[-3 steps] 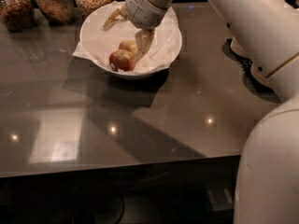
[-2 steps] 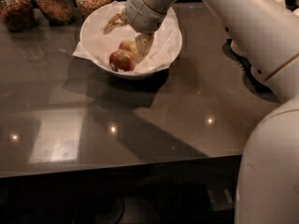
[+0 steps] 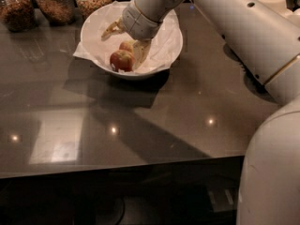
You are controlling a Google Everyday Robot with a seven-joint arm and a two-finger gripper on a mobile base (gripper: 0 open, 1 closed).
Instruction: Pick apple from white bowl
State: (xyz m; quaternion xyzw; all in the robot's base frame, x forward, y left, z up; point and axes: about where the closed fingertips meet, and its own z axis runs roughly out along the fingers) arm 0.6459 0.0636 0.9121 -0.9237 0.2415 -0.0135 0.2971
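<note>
Apple (image 3: 121,60) | low in white bowl (image 3: 93,18) on crinkled paper (image 3: 165,48), touching paler apple (image 3: 127,45) | my gripper (image 3: 123,49) over it, fingers spread wide, empty | likely firm, smooth, rolls easily: pinch across its widest middle

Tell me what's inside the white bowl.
Crinkled paper lines the bowl. On it sit the red apple and a paler apple, the gripper reaching in beside them. The gripper covers part of the paler apple and the bowl's far side.
</note>
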